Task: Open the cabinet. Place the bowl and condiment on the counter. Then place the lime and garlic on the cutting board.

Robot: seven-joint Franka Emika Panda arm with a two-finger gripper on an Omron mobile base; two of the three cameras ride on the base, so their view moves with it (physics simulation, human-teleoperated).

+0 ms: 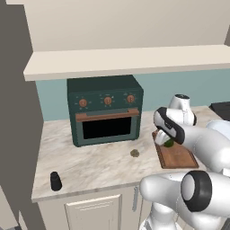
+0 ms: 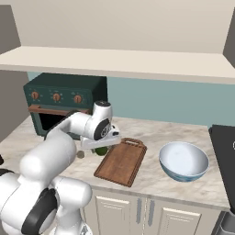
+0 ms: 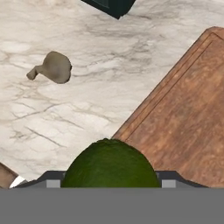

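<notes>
My gripper [image 1: 167,142] [image 2: 98,148] is shut on the lime [image 3: 109,164], a dark green round fruit [image 1: 169,143] [image 2: 101,150]. It hangs just over the left edge of the brown cutting board [image 1: 177,157] [image 2: 121,163] [image 3: 188,118]. The tan-grey garlic [image 1: 134,153] [image 3: 54,68] lies on the marble counter [image 1: 99,164] left of the board. The white and blue bowl [image 2: 183,161] stands on the counter right of the board. The black condiment shaker [image 1: 55,181] stands near the counter's front left corner. The cabinet's cream underside [image 1: 126,63] spans overhead; its doors are out of view.
A dark green toaster oven [image 1: 105,112] [image 2: 59,98] stands at the back of the counter, left of the board. A black stove edge [image 2: 225,156] sits at the far right. Cream base cabinet doors [image 1: 92,211] run below the counter.
</notes>
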